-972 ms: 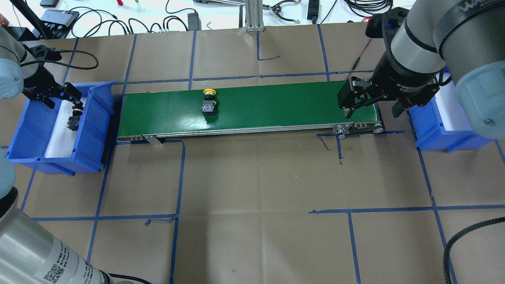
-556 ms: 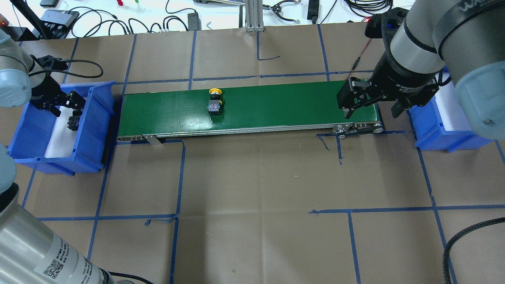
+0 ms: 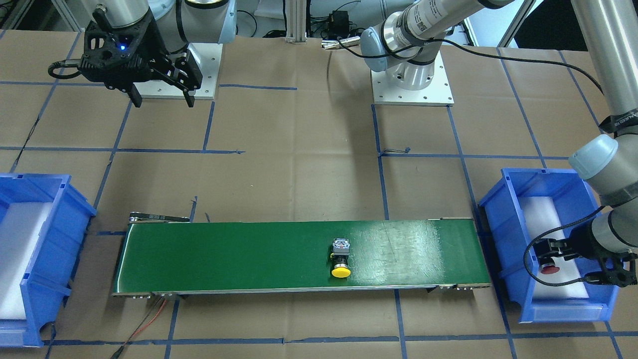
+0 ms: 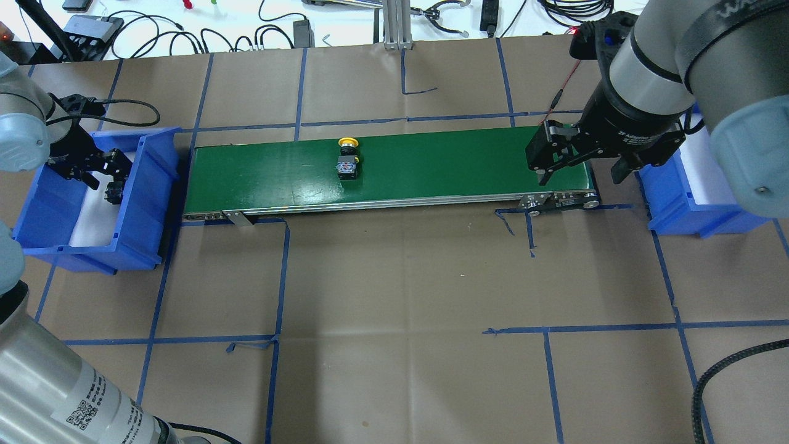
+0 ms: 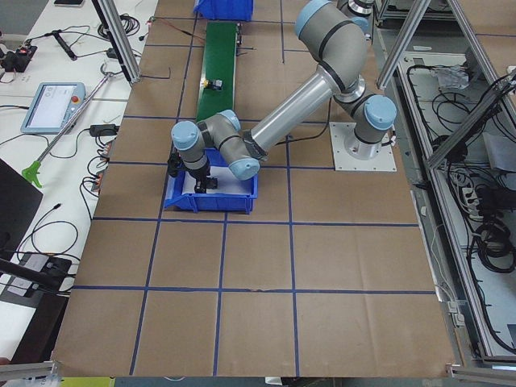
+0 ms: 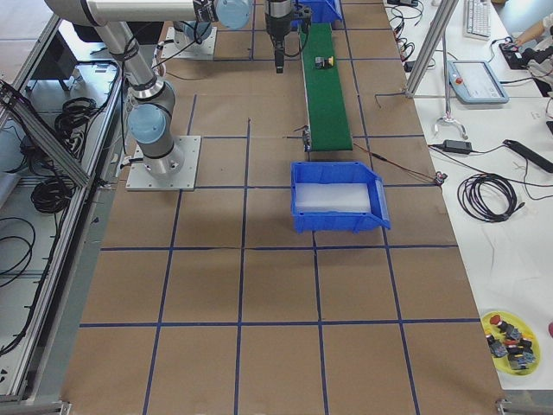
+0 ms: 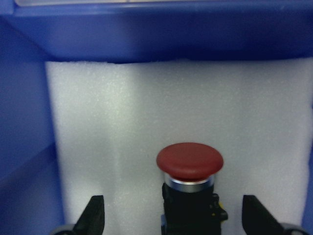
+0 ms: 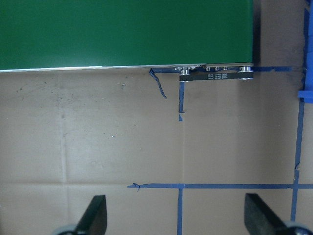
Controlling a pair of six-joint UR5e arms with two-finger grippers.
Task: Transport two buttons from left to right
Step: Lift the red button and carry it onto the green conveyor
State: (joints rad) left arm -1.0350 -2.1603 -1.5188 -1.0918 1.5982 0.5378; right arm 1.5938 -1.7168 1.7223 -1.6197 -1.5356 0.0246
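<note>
Your red-capped push-button (image 7: 190, 161) sits on the blue plastic bin's (image 4: 142, 216) white foam (image 7: 122, 122), between the left gripper's (image 7: 177, 219) wide-spread fingers; closing off-centre could tip it. The yellow-capped push-button (image 4: 347, 161) lies midway along the green conveyor belt (image 4: 444, 163); the wide-open right gripper (image 4: 579, 176) may miss it.

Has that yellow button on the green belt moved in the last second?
Yes. In the overhead view the yellow button has travelled rightward along the green belt, away from its left end.

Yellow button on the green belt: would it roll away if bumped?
Probably not far: the yellow-capped push-button lies on its side on the green conveyor belt, and its blocky grey body should stop rolling. Its round cap might make it swivel. It looks like hard plastic, likely stiff.
</note>
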